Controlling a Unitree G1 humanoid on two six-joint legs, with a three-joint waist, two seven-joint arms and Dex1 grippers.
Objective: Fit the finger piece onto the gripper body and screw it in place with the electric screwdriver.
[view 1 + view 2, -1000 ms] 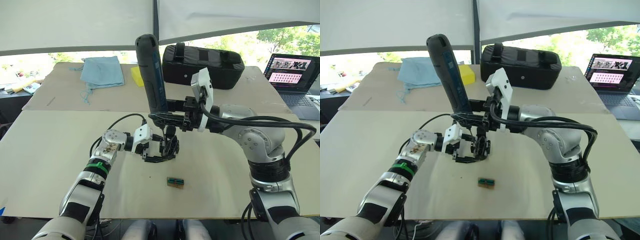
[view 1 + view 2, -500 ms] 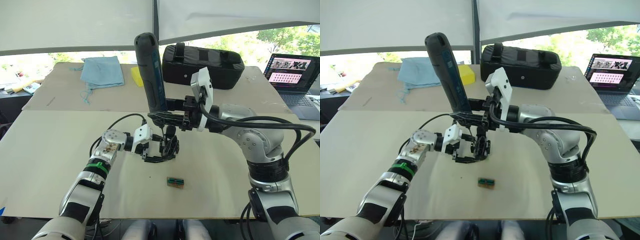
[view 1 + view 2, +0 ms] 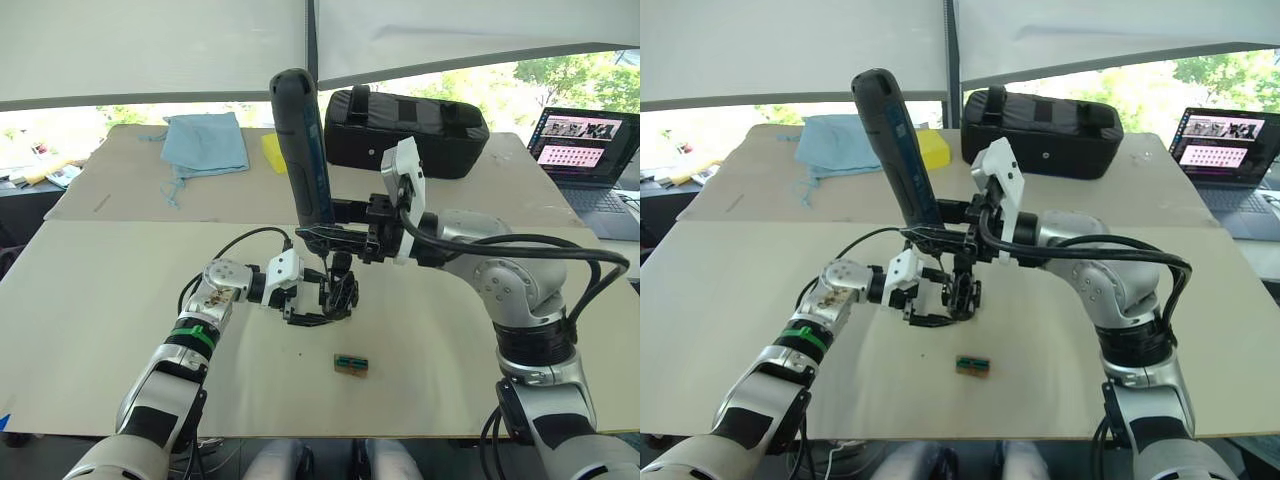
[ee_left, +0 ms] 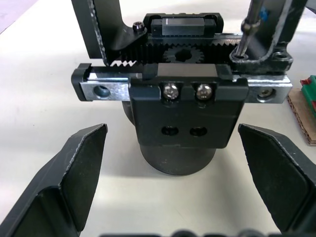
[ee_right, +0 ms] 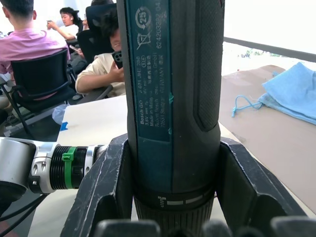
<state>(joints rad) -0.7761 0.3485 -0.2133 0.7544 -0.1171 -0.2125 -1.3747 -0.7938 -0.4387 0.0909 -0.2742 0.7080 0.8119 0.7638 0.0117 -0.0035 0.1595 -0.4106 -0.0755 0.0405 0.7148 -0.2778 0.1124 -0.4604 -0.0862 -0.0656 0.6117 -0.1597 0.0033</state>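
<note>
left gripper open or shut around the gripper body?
Open. The left gripper has its fingers spread clear of the gripper body, gaps both sides.

At mid-frame the right gripper (image 3: 335, 222) clasps an electric screwdriver (image 3: 303, 150), standing nearly upright, tip down over the gripper body (image 3: 338, 293). The left gripper (image 3: 318, 300) sits at the body, fingers open. A small green block (image 3: 351, 365) lies lower, apart.

Bright daylight from the windows behind — soft shadows, mild glare outside, wrist close-ups sharp.
</note>
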